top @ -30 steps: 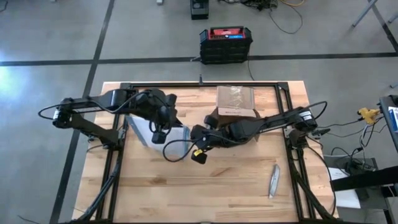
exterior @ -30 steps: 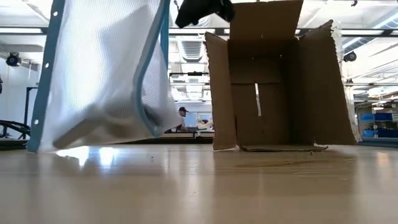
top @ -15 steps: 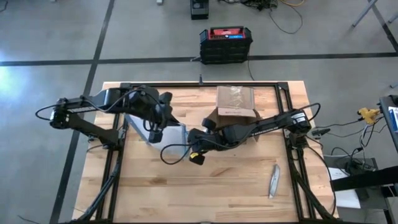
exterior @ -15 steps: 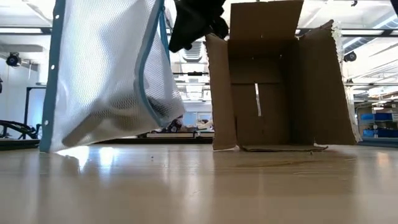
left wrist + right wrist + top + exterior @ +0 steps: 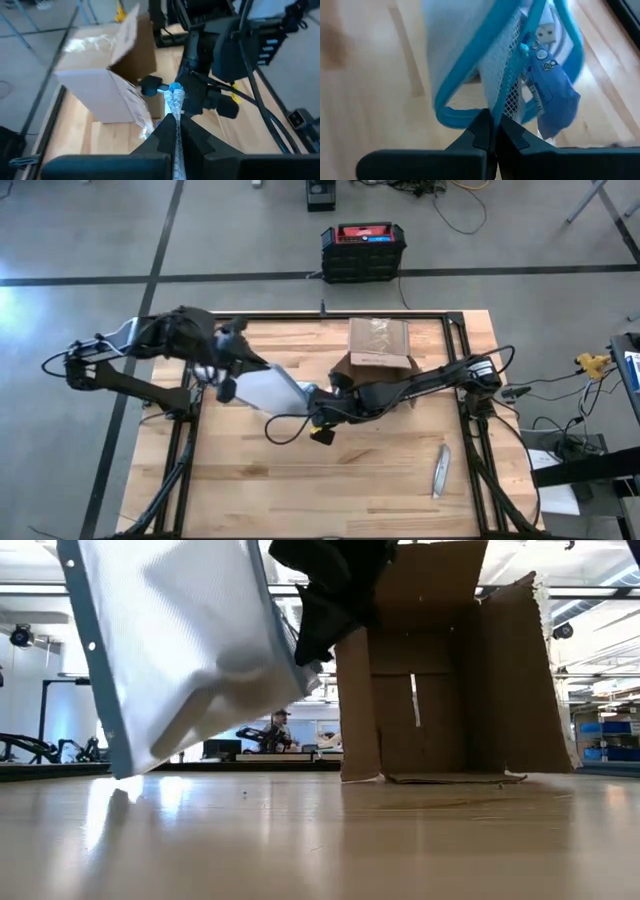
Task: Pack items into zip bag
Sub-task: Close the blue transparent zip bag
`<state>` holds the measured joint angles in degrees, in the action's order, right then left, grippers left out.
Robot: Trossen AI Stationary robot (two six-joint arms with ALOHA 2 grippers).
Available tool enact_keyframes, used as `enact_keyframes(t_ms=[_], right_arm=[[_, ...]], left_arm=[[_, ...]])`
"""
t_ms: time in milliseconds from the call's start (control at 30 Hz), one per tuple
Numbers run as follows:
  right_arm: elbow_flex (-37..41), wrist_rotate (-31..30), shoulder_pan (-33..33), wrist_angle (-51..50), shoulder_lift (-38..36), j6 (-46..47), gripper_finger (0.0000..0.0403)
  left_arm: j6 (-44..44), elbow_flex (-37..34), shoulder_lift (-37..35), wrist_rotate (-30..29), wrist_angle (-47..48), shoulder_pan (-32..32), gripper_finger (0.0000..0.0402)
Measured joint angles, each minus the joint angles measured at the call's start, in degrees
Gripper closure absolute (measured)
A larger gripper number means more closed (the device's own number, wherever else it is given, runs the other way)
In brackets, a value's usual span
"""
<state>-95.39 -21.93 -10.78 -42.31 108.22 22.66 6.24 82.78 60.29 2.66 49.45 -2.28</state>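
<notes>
The zip bag (image 5: 270, 388), white mesh-like plastic with a blue border, hangs between my two grippers, clear of the table; in the low view the bag (image 5: 190, 650) hangs tilted. My left gripper (image 5: 228, 388) is shut on its left end. My right gripper (image 5: 312, 412) is shut on its right end, near the blue zip (image 5: 520, 55). A blue printed item and a white one show in the bag near the zip; a shadow shows low inside the bag. My left gripper pinches the bag's edge (image 5: 175, 111) between its two fingers, coming from the table's left and slanting down. The bag shows edge-on and runs away from the fingers toward the other gripper, lifted clear. My right gripper pinches the bag's blue-bordered edge (image 5: 489, 107) between its two fingers, beside the end of the zip. It comes from the table's right, slanting down. The bag stretches away from the fingers, off the table.
An open brown cardboard box (image 5: 380, 345) stands just behind the right arm, its flaps up (image 5: 450, 670). A slim grey tool (image 5: 440, 470) lies near the table's front right. Bare wood lies along the table's near side (image 5: 300, 490).
My left gripper has drawn back toward the table's left edge and risen, pulling the bag's left end with it. My right gripper has sunk a little. The bag has swung from hanging nearly upright to a tilt, its lower right corner lifted, and is stretched out between the grippers.
</notes>
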Motion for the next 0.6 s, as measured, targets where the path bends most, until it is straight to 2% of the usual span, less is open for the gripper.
enact_keyframes(t_ms=[133, 267, 433, 600], right_arm=[[-4.7, -0.5, -0.1, 0.5, -3.9, -3.5, 0.0403], [-10.4, -2.0, -0.1, 0.6, -6.7, -8.3, 0.0403], [-18.4, -2.1, -0.1, 0.7, -7.9, -14.3, 0.0403], [-23.8, -0.4, -0.1, 0.5, -8.0, -17.7, 0.0403]], left_arm=[[-1.2, 0.1, -2.9, -0.7, -2.2, 0.0, 0.0401], [-1.5, 0.1, -5.0, 0.1, -9.8, 0.0, 0.0401], [-1.5, 0.1, -7.0, 2.9, -20.5, 0.0, 0.0401], [-1.4, 0.0, -7.1, 5.3, -26.1, 0.0, 0.0401]])
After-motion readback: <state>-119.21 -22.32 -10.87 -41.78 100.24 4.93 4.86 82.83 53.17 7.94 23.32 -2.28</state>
